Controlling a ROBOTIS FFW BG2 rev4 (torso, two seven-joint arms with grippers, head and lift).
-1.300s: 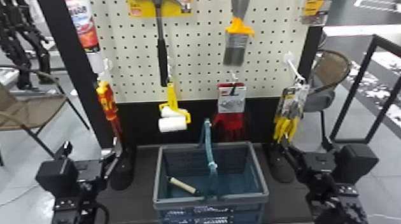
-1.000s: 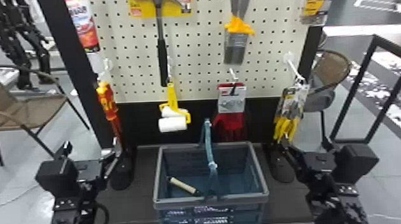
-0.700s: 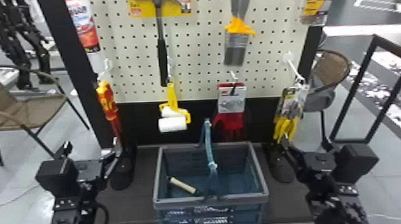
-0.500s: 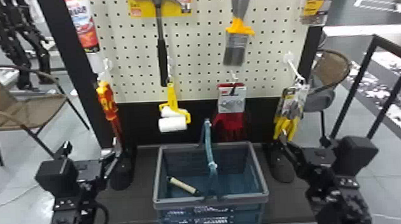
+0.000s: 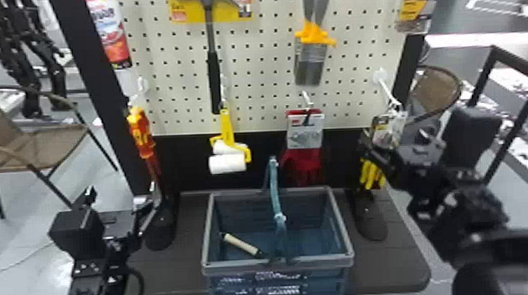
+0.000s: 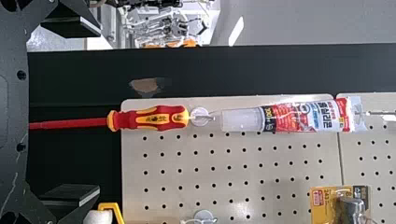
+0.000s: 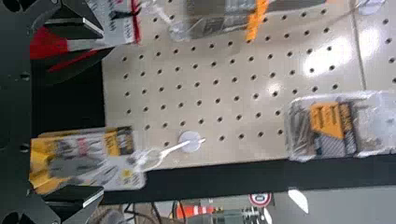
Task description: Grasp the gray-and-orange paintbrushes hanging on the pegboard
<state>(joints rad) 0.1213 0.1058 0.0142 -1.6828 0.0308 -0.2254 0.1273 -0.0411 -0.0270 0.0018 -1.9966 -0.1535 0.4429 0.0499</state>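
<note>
Left of the basket (image 5: 238,265), your left gripper (image 6: 99,111) has its fingers wide apart with nothing between them; it seems parked there because the brushes are on the right arm's side. Above and left of the basket hangs a red-and-yellow screwdriver (image 5: 142,132), then the hammer (image 5: 213,79) and the yellow-framed paint roller (image 5: 229,158). The basket probably sits centred to receive tools; a pale cylindrical handle (image 5: 241,244) lies in it.

Your gray-and-orange paintbrushes (image 5: 312,35) hang on the pegboard (image 5: 259,44), high above the basket's right half, with red gloves (image 5: 304,161) below them. Right of the basket, your right gripper (image 7: 102,113) is raised near the yellow-handled tool pack (image 7: 88,158), its fingers wide and empty, likely to leave room for the brushes. You probably need to lift it and bring it inward, clear of that pack.
</note>
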